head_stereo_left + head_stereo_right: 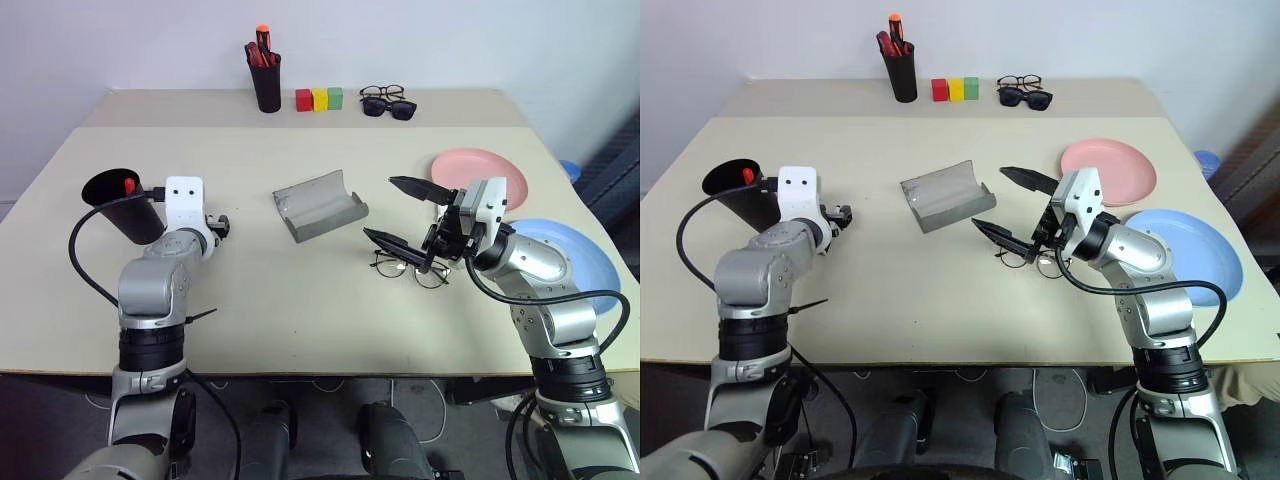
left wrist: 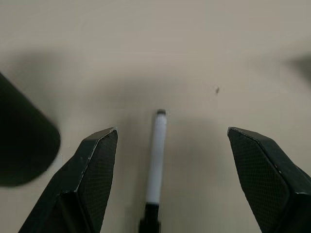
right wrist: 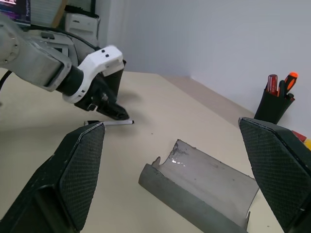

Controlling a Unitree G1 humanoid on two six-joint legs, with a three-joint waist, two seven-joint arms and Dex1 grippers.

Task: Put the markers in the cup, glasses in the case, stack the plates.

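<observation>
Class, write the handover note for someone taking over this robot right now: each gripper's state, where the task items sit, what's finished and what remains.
Left gripper: jaws open over the white marker with black ends, which lies on the table; nothing held.
Right gripper: jaws wide open, empty, above the thin wire-framed glasses lying on the table.
Wide black plastic cup: at the table's left side, a red marker already inside.
Grey hard-shell case: open, empty, mid-table.
Pink round plate and light blue round plate: side by side on the right, unstacked.
Done: red marker. Left: white marker, glasses, plates.
</observation>
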